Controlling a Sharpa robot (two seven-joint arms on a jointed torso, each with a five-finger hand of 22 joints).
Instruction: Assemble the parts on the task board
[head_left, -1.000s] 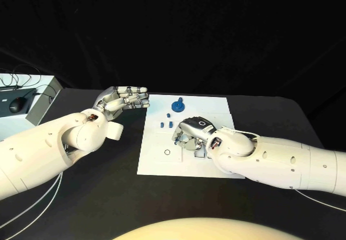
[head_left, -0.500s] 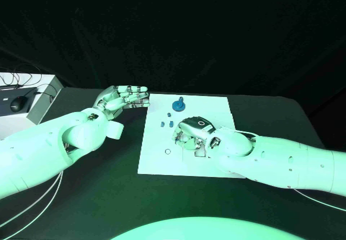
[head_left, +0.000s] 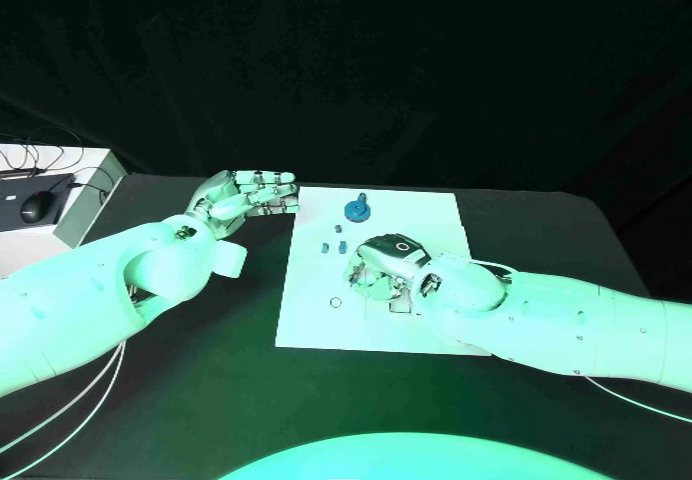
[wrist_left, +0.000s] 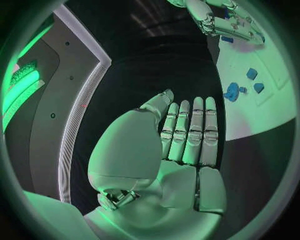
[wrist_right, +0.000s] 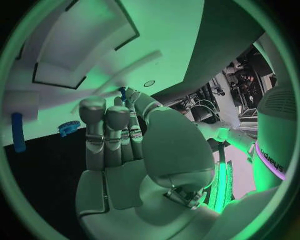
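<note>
Right hand (head_left: 382, 268) was held over task board (head_left: 433, 215), pinching small blue part (wrist_right: 123, 93); left hand (head_left: 242, 197) was held empty, fingers extended.

Task board (head_left: 433, 215) is white, on a black table (head_left: 216, 400). Parts are blue: a round gear (head_left: 356, 211) and small pegs (head_left: 335, 246). Arms white, hands silver.

A black table (head_left: 216, 400) stands before a dark backdrop (head_left: 375, 90).

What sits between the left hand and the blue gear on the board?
Head view: between the left hand and the blue gear lie only a strip of black table and bare white board.
</note>
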